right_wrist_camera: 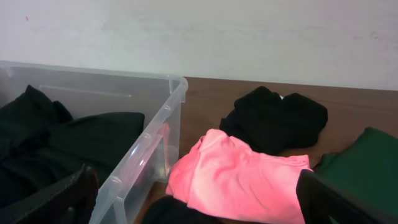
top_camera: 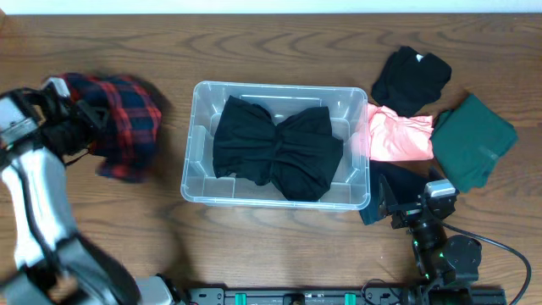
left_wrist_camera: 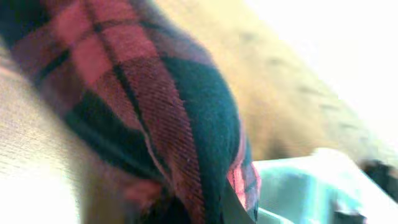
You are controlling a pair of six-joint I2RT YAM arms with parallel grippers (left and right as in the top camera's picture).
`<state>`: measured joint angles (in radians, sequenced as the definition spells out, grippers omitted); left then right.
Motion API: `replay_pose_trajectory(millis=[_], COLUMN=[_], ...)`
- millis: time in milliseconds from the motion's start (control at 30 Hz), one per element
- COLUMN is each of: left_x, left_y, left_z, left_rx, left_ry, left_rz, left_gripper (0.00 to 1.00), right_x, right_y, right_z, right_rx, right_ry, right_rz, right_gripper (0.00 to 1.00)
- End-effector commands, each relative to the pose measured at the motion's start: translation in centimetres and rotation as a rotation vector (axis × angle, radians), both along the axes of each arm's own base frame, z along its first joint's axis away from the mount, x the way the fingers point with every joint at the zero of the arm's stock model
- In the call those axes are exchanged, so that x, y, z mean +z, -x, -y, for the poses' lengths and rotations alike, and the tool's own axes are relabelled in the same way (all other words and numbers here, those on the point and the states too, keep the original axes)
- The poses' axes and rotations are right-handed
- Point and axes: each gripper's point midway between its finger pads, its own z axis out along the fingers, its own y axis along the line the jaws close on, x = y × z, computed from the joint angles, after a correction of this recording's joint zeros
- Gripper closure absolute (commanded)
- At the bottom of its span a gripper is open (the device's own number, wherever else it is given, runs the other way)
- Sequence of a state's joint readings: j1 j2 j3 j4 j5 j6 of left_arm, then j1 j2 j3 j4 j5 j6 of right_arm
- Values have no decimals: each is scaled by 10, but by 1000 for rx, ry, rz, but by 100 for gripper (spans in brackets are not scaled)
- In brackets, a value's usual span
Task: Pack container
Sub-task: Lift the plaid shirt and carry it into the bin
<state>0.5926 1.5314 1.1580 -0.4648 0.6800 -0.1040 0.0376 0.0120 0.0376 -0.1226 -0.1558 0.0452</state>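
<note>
The clear plastic container (top_camera: 193,161) sits mid-table with a black garment (top_camera: 275,148) spread inside; its wall also shows in the right wrist view (right_wrist_camera: 140,162). My left gripper (top_camera: 80,119) is left of the container, shut on a red and dark plaid garment (top_camera: 127,127) lifted off the table; the cloth fills the left wrist view (left_wrist_camera: 155,106). My right gripper (top_camera: 415,207) is open and empty near the container's front right corner, above a dark garment (top_camera: 398,186). A pink garment (top_camera: 394,135) lies right of the container; it also shows in the right wrist view (right_wrist_camera: 239,177).
A black garment (top_camera: 412,78) lies at the back right and a dark green garment (top_camera: 474,140) at the far right; both show in the right wrist view (right_wrist_camera: 273,118) (right_wrist_camera: 364,158). A pale wall stands behind the table.
</note>
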Motion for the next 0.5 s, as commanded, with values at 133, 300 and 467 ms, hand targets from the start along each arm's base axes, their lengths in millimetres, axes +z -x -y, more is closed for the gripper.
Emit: replay_pose_trajectory(millis=[133,300,467], left_x=[128,191,218], left_y=[45,78,103], left_z=[69,142,210], left_rx=[-161,-382,-612], left_ry=[-16,-2,-17], left_rz=[313,519,638], left_gripper=[94,94,94], right_x=[-1,-1,-1], right_y=[0,0,0], right_z=[1,1,1], right_rx=[-5,-5,-5], right_ry=[-12,-12,-12], right_rz=[-3,-3,-3], right_gripper=[1,1,1])
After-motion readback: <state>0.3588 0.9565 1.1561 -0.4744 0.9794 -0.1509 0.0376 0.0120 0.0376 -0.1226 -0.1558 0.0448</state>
